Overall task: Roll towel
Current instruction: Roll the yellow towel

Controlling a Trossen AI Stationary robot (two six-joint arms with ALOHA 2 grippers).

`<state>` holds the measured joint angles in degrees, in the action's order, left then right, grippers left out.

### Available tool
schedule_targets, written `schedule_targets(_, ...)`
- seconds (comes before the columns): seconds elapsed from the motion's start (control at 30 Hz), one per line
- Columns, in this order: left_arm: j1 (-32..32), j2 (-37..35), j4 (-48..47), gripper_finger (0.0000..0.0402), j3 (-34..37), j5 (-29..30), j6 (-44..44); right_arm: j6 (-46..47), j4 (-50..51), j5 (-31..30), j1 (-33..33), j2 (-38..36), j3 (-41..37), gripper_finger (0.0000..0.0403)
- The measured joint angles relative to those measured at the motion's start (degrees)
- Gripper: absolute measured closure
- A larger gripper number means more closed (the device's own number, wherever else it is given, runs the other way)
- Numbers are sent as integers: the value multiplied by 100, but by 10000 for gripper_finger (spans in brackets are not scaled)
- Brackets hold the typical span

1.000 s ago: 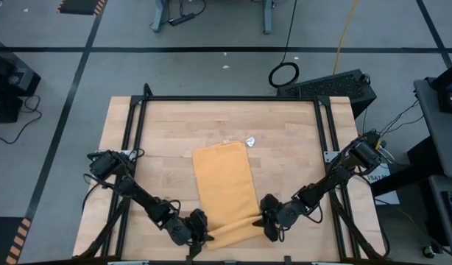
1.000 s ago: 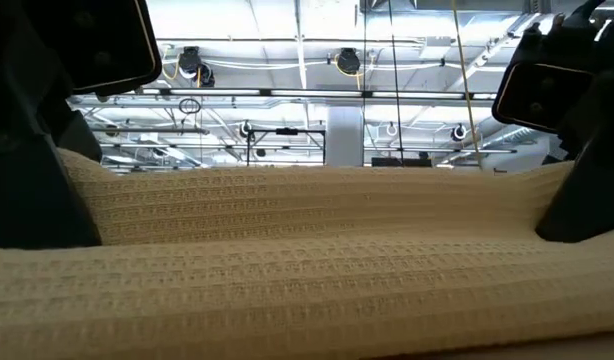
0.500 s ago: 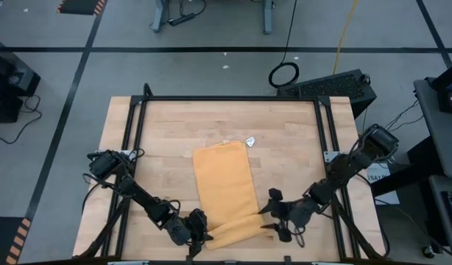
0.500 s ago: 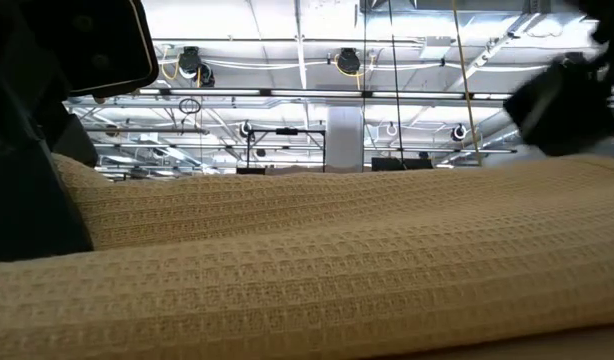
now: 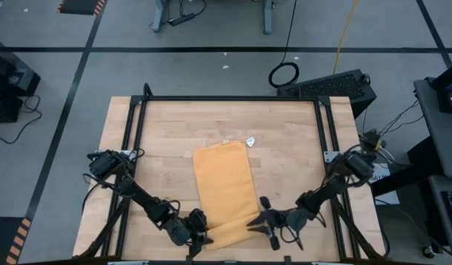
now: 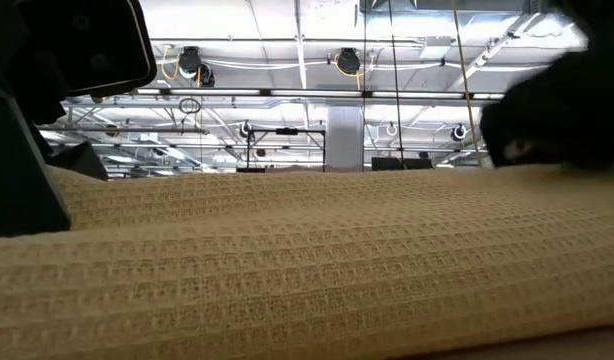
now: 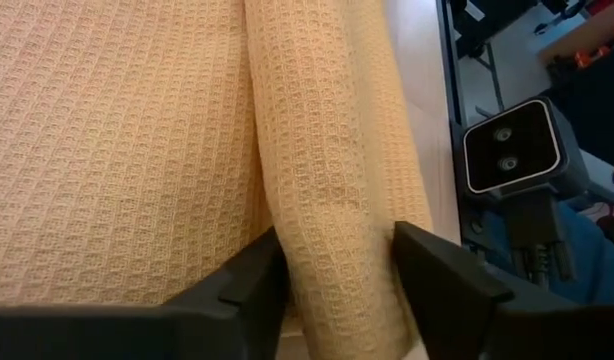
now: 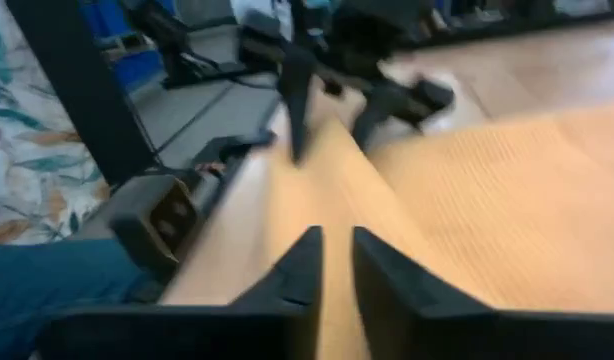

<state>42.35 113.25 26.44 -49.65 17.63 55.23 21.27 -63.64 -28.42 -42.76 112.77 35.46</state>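
The mustard-yellow towel [image 5: 224, 180] lies flat on the wooden table, its near end wound into a roll [image 5: 230, 232] along the near edge. A small white tag [image 5: 251, 140] shows at its far right corner. My left gripper [image 7: 337, 238] is open at the roll's left end, one finger on each side of the roll [image 7: 327, 150]. My right gripper [image 8: 335, 235] is at the roll's right end [image 5: 254, 223], fingers nearly together with no cloth in the narrow gap. The lower half of the low view is filled by the roll [image 6: 307, 270]. My left gripper straddles the roll's left end [image 7: 332, 280], its fingers [image 7: 257, 285] slanting down along each side; I cannot tell whether they touch the cloth. My right gripper is closing at the roll's right end [image 8: 337, 200], coming nearly level from the table's right, along the roll. The roll rests on the table.
A black frame rail [image 5: 226, 98] runs around the tabletop. Bare wood lies left [image 5: 152, 162] and right [image 5: 292, 162] of the towel. The low camera [image 7: 512, 148] stands just past the near edge by the roll.
My right gripper let go of the roll's right end, drew back toward the table's right edge with its fingers apart, then came back to the roll with its wrist rolled and tipped flatter. The roll's right end stayed on the table and looks looser and fuller.
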Motion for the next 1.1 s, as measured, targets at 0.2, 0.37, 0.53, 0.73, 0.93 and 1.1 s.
schedule_targets(0.2,0,-123,-119,180,15,-89,20,721,-13,13,151,607,2,390)
schedule_targets(0.37,11,-721,-574,177,16,-177,-321,877,-83,-68,152,789,24,395)
schedule_targets(0.53,79,-1578,-1694,177,11,-120,-595,885,-53,-65,154,782,26,399)
schedule_targets(0.73,314,-2026,-1506,177,10,1340,-1567,901,-11,-42,154,779,37,402)
schedule_targets(0.93,396,-1081,-70,178,7,1543,-2274,897,-13,-37,167,779,37,402)
schedule_targets(1.1,467,-132,969,183,4,1740,-2267,887,-9,-37,168,779,37,402)
